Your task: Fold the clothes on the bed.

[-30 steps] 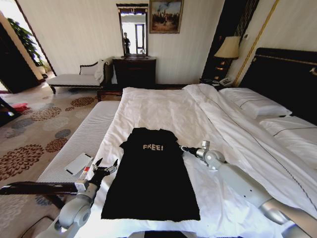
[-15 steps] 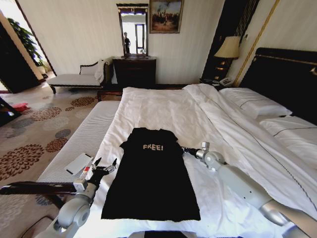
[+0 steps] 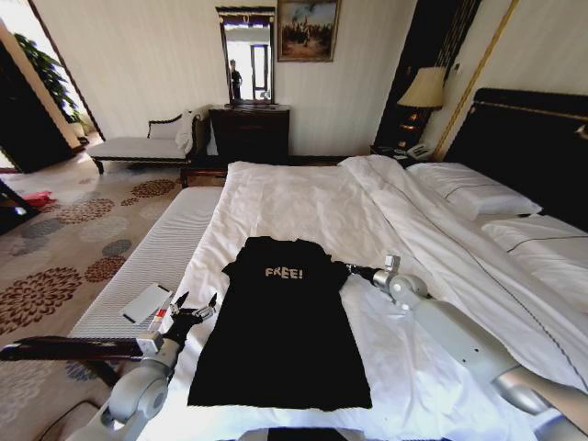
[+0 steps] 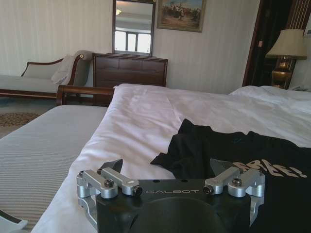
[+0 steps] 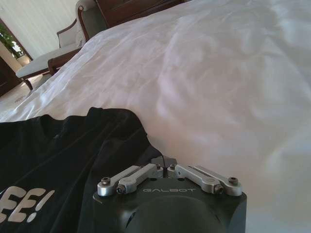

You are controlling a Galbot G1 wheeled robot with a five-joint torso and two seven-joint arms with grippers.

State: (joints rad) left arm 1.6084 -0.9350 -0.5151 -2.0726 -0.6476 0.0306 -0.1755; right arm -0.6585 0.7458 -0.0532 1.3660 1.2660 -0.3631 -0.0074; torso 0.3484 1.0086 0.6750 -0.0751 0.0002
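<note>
My right pincer (image 3: 350, 269) has its black tips drawn narrow, nearly together, at the right sleeve of the T-shirt (image 3: 280, 322); in the right wrist view the tips (image 5: 164, 161) meet just over the sleeve's edge, but I cannot tell whether any cloth is caught between them. My left pincer (image 3: 196, 304) stands wide, fingers splayed, just beside the shirt's left edge near the near-left side of the bed (image 3: 303, 197). The T-shirt is soft black fabric, lying flat, chest up with white "FREE!" lettering, on the crumpled white sheet toward the bed's near edge.
</note>
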